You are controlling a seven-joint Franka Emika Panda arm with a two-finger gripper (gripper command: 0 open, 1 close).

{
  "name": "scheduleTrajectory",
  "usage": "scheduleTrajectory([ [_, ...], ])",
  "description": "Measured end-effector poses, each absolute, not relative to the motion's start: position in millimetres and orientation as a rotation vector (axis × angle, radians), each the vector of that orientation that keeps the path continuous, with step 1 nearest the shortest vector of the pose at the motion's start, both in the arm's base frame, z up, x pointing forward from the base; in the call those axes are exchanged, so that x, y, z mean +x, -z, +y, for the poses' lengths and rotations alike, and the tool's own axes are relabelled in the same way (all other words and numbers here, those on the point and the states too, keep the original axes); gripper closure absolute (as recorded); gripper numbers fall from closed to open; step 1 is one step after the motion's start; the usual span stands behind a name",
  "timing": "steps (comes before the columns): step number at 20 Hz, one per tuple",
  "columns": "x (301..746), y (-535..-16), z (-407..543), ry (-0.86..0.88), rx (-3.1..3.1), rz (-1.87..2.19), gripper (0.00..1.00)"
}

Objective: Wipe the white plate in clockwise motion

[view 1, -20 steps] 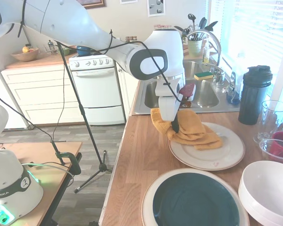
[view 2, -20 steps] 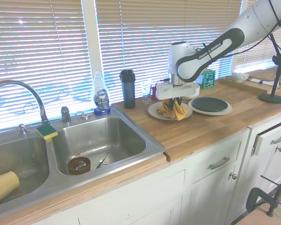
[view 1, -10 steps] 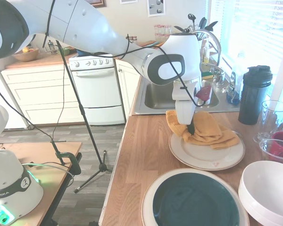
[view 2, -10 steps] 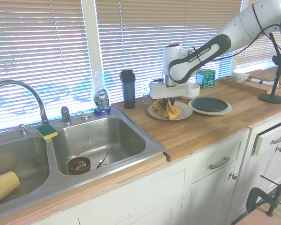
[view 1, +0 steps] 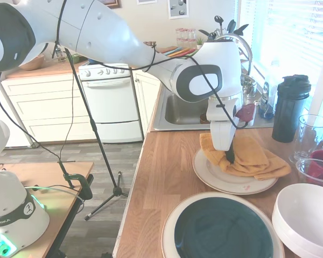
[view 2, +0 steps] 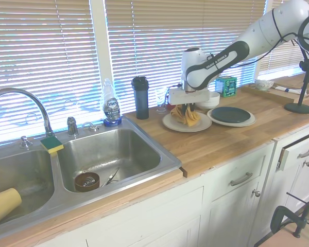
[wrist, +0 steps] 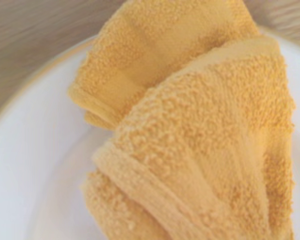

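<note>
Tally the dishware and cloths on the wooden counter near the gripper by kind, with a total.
Plates: 2, the white plate and the teal-centred plate
Bowls: 1, the deep white bowl
Cloths: 1, the yellow towel on the white plate, under the gripper
Clear glasses: 1, the tumbler
Total: 5

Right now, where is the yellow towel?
In the first exterior view the yellow towel lies bunched on the sink-side half of the white plate, spilling over its rim, with the claw pressed into it, near the black bottle.
</note>
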State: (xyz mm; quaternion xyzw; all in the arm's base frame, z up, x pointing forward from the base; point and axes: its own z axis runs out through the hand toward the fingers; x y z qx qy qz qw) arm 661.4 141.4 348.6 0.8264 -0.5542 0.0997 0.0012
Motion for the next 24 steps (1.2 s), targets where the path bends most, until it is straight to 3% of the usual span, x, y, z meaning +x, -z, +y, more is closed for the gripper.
scheduleTrajectory([
  [5,651,-351,132,-0.307,2.572,-1.723,1.00],
  [18,571,-367,156,-0.193,2.604,-1.628,1.00],
  [24,564,-376,181,-0.175,2.658,-1.628,1.00],
])
